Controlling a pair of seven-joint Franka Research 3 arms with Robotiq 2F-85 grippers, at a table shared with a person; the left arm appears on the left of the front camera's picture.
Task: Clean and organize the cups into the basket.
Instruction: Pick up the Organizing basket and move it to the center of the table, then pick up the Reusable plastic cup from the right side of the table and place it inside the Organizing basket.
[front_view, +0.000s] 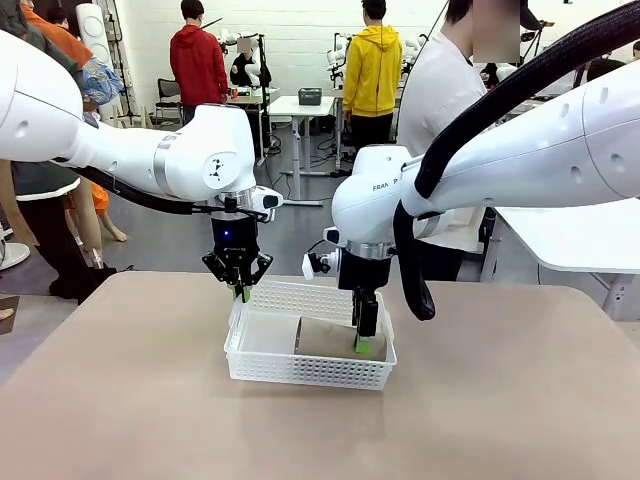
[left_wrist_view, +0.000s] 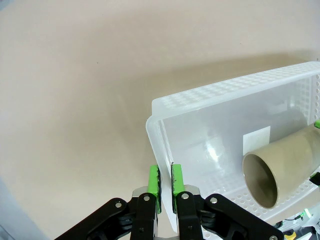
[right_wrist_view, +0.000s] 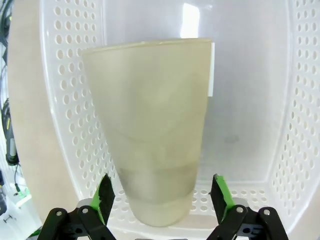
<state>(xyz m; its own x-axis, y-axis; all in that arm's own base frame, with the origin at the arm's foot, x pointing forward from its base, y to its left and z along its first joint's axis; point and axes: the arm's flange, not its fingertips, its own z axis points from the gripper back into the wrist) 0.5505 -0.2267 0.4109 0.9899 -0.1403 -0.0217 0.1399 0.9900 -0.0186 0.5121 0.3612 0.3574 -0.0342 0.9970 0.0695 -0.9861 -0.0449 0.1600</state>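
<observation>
On the table (front_view: 120, 400), front view, the white basket (front_view: 262, 368) holds 1 tan cup (front_view: 330, 338) lying on its side. The left gripper (front_view: 241, 293) stands at the basket's far left corner, and the right gripper (front_view: 362, 345) reaches inside. Left wrist view: its jaws are pressed together on the basket wall (left_wrist_view: 162, 150). Right wrist view: the jaws stand wide apart on both sides of the cup's base (right_wrist_view: 155, 200), gripping nothing.

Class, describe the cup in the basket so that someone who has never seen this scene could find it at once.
In the middle of the tan table stands a shallow white basket with perforated sides. Inside it lies the cup: a tall beige tumbler with no handle, tipped on its side, the only beige shape against the white plastic.
</observation>
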